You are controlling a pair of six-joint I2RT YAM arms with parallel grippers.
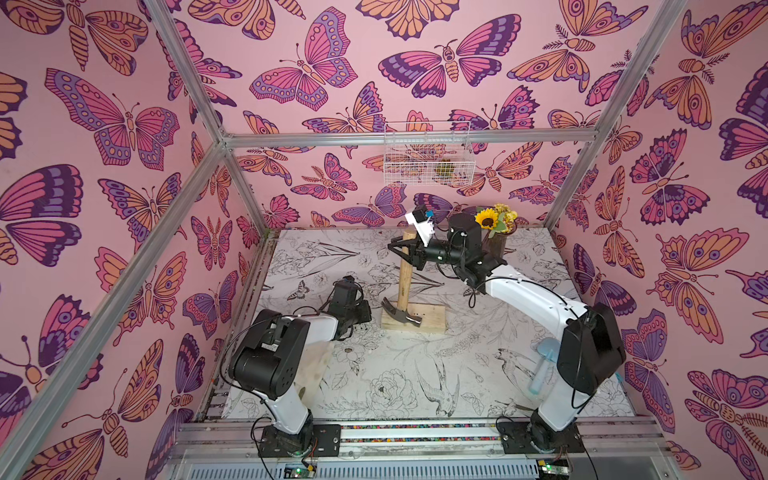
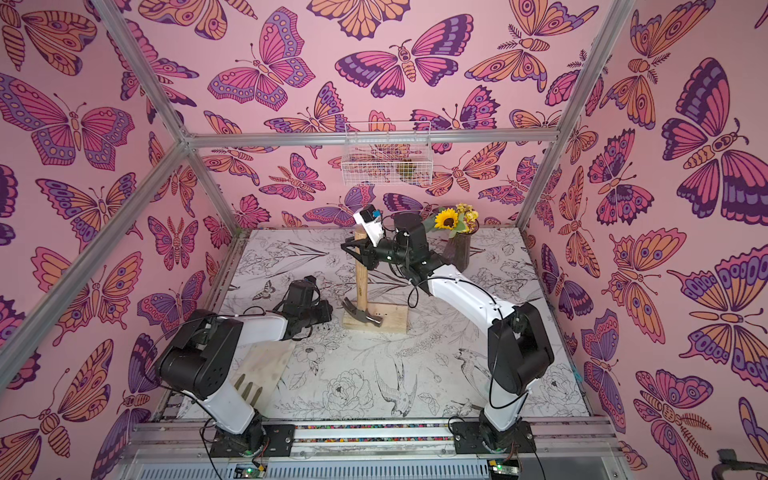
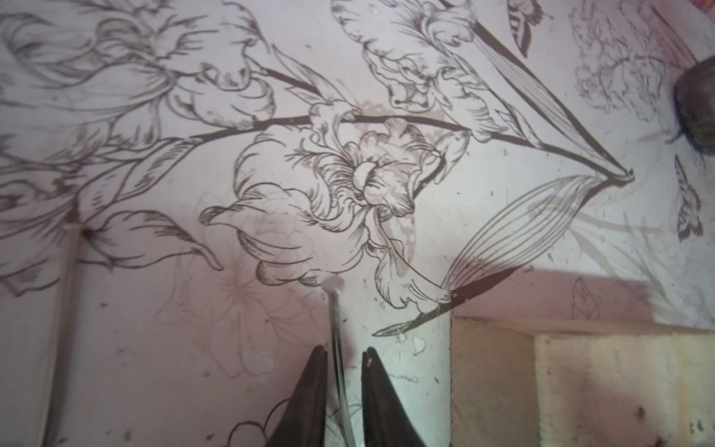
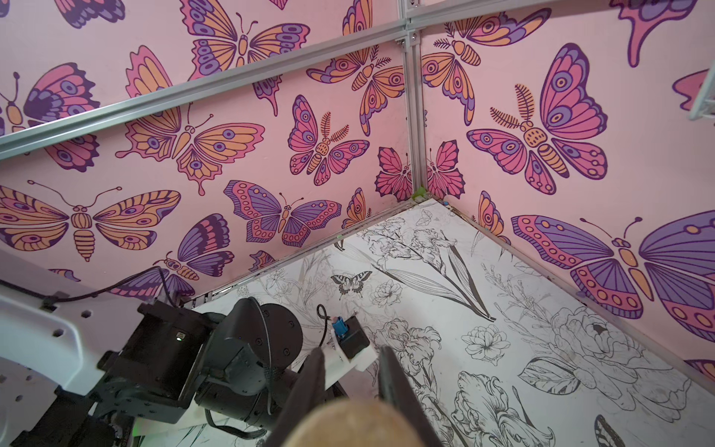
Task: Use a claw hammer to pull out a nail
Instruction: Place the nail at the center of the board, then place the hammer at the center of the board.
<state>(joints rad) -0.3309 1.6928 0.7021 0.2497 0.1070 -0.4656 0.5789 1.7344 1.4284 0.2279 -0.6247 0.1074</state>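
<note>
R pincer [image 1: 401, 249] clamped on claw hammer [image 1: 404, 286] handle nr top, head below it on wood block [image 1: 430, 320] | R wrist view: only blurred butt end btwn its fingers | L pincer [image 3: 344, 358] narrow gap, thin nail [image 3: 335, 317] btwn tips, contact unclear | L tips hidden in both top views

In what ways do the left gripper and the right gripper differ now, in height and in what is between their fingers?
Height: the left gripper is low over the table, beside the wooden block; the right gripper is high, near the top of the claw hammer's upright handle. Jaws: the left gripper's stand apart, with a thin nail in the gap; the right gripper's clamp the handle. Both have dark fingers.
</note>
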